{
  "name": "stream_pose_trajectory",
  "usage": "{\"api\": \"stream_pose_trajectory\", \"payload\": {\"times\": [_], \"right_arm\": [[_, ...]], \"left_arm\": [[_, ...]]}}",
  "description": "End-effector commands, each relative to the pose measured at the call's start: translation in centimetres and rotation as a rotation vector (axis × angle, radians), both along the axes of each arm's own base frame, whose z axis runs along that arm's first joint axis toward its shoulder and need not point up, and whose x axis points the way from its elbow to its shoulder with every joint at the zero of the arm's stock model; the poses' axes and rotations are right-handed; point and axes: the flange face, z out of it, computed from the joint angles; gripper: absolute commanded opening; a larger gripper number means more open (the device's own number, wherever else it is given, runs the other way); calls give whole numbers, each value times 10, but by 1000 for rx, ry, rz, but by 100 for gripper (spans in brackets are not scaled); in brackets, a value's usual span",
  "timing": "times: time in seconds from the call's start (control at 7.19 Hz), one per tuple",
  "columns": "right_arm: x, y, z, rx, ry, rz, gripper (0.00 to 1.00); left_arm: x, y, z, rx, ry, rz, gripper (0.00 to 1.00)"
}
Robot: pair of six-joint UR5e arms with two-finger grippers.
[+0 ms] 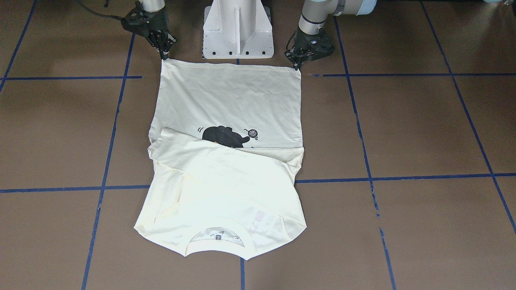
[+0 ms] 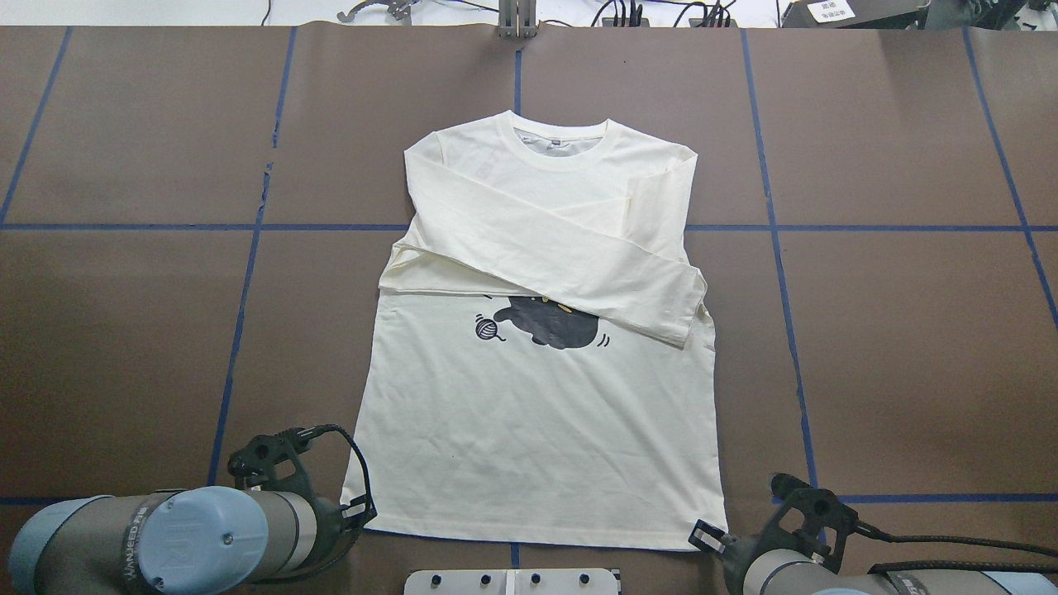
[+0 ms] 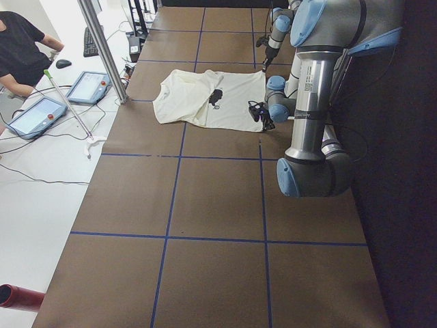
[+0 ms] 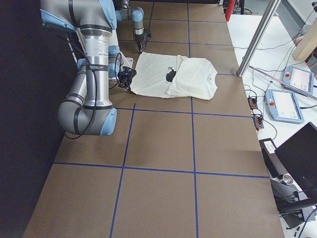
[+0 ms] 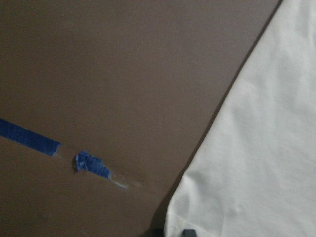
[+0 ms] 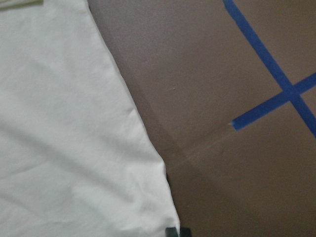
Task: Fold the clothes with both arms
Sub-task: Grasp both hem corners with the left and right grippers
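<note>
Overhead exterior: shirt (image 2: 537,413) hem corners at left gripper (image 2: 362,511), right gripper (image 2: 704,534).

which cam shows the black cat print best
Overhead exterior: the black cat graphic is upright, its top under a sleeve of the pale cream shirt. Front-facing inverts it; side views tiny; wrist views none.

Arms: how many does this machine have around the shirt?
2. In the overhead view, the left arm is at the shirt's near-left hem corner and the right arm is at its near-right corner.
</note>
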Motion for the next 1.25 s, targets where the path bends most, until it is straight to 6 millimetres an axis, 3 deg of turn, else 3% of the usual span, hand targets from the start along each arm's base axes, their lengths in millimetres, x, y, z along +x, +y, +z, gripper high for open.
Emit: {"api": "stream_pose_trajectory", "payload": {"times": [0.0, 0.14, 0.28, 0.56, 0.83, 0.97, 1.11], "right_arm": [[2, 0, -1, 3, -1, -5, 0], [14, -1, 6, 7, 15, -8, 0], [29, -2, 14, 23, 38, -26, 0], [33, -1, 14, 30, 40, -36, 0], [37, -6, 6, 41, 25, -37, 0], [39, -23, -3, 87, 21, -52, 0], [37, -49, -24, 135, -9, -49, 0]], "left_arm": [[-12, 1, -20, -2, 41, -5, 0], [-23, 4, -34, -8, 45, -7, 0], [-28, 22, -46, -39, 52, 4, 0], [-41, 46, -61, -56, 61, 51, 0], [-35, 50, -65, -76, 70, 62, 0], [-39, 26, -76, -56, 92, 25, 0], [-53, -19, -94, 9, 124, -11, 0]]}}
